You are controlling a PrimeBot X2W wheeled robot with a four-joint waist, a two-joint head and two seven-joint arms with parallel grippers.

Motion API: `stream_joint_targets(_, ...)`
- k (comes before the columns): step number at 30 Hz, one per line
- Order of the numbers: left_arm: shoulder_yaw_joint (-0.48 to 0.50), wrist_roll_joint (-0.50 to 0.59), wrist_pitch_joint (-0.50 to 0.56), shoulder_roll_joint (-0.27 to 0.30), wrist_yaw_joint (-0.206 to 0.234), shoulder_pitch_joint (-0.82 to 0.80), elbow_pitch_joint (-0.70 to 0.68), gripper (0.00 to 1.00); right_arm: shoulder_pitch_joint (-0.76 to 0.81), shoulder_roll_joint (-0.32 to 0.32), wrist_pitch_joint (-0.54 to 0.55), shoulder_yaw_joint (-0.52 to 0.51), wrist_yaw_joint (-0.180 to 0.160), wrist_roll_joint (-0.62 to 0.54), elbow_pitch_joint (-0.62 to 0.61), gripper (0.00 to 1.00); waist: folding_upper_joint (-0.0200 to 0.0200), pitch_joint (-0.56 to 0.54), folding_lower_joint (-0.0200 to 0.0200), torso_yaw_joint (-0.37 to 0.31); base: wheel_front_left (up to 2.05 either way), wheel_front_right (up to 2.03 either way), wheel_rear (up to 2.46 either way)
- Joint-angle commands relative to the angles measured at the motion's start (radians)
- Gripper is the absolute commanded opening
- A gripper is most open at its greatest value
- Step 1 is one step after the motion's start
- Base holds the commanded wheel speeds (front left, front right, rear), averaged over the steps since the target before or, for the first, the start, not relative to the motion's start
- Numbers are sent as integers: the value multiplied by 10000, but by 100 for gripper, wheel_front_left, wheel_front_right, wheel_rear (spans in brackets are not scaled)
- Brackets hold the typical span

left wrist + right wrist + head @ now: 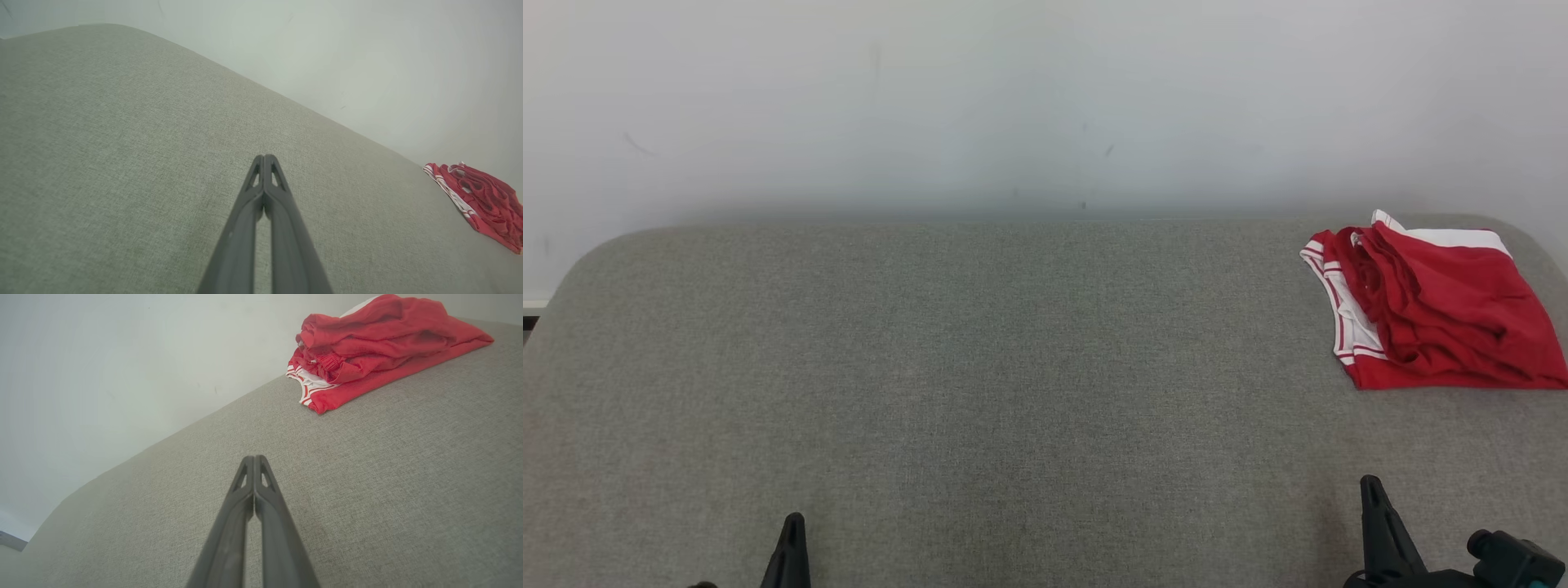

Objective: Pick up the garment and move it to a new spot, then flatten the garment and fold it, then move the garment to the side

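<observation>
pointing both grippers forward across the grey fabric surface, and i am watching the red garment lying on the surface's far right corner, close to where the surface is meeting the white wall. the garment is resting in a loose, bunched heap. red layers are piling up on top, and white trim with red stripes is showing along its left edge. my right gripper is sitting at the surface's near edge on the right side, well apart from the garment. its two dark fingers are pressing together tip to tip with nothing between them. my left gripper is sitting at the surface's near edge on the left side, pinched fully closed too and carrying nothing. bare grey fabric is stretching across the surface's middle, between my fingertips and the garment.
</observation>
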Motion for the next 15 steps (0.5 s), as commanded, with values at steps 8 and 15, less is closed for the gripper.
stream_joint_targets(8, 15, -1578, 255, 19, 6, -256, -316, 0, -348, 20, 473, -192, -5, 1545, -198, 0, 0, 10, -1, -5, 0, 0, 0)
stream_joint_targets(15, 16, -2614, 431, 20, 7, -277, -413, 0, -438, 32, 812, -304, -6, 2583, -217, 0, 0, 18, -1, -10, 0, 0, 0)
